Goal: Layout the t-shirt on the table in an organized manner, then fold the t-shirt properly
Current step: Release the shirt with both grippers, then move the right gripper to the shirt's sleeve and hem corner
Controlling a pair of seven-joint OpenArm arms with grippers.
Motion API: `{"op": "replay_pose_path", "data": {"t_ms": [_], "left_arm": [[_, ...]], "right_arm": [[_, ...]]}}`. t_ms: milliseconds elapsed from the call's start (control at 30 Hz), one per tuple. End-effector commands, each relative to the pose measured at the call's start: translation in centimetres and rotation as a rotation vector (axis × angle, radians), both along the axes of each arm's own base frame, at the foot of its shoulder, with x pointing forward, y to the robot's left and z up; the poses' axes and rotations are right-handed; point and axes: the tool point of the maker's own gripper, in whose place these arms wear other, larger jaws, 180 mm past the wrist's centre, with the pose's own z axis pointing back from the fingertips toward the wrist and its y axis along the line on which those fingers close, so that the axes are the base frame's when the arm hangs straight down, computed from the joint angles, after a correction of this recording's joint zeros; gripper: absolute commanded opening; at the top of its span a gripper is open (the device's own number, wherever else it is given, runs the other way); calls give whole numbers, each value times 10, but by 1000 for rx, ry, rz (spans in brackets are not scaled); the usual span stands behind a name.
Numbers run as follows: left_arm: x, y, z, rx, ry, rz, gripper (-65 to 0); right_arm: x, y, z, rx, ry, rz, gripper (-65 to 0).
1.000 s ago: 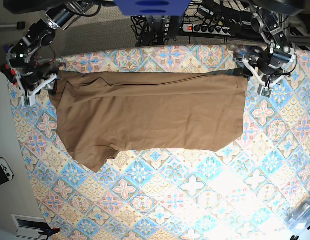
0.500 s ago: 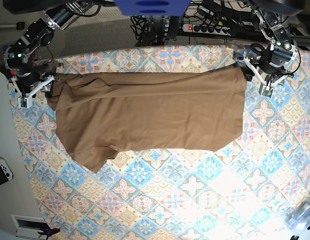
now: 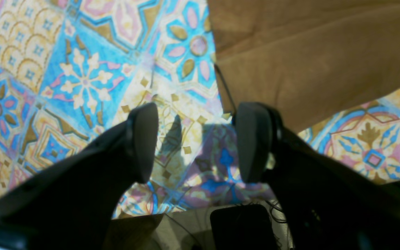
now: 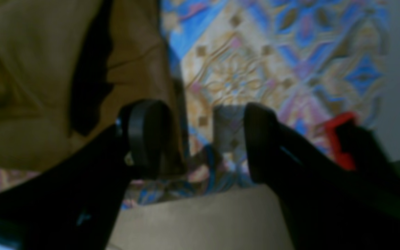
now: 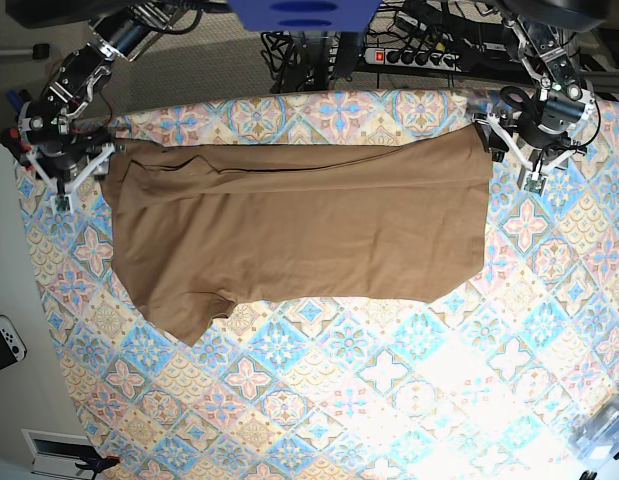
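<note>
Change: hardly any; both grippers still hovered open by the shirt's upper corners.
Left gripper (image 5: 530, 166): spread, empty, upper right.
Right gripper (image 5: 67, 181): spread, empty, upper left.
T-shirt (image 5: 299, 225): flat across table (image 5: 389, 400), upper half.

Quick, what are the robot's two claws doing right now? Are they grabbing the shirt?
Left gripper: open, holding nothing, beside the t-shirt edge.
Right gripper: open, holding nothing, one finger above the t-shirt.

The t-shirt (image 5: 299, 225) is soft, matt tan cloth with shallow creases. Under it, the table (image 5: 389, 380) wears a smooth printed cloth of tile patterns. Beside the shirt's edge, the gripper fingers (image 3: 252, 139) look like matt black plastic.
</note>
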Motion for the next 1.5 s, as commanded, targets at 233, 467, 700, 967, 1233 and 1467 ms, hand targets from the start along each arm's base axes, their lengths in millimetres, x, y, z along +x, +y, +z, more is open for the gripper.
{"op": "replay_pose_path", "data": {"t_ms": [233,467,700,967,1233,1467], "left_arm": [[51,-11,45,-6,-204,-7,-301],[95,-23,75,-17,-324,-35,-301],[110,-41,82,-17,-344,-95,-301],[105,-26,76,65,-298,-62,-301],[104,-24,75,80,-289,-55,-301],[103,-24,74,78,-288,-55,-301]], "right_arm": [[39,0,47,-29,-176,30,-295],[104,27,85,-19,-310,127,-295],[162,66,68,126,-351,233,-295],[212,71,32,235,-384,237,-295],[242,62,12,381,-461,207,-295],[237,49,-7,434,-436,169,-295]]}}
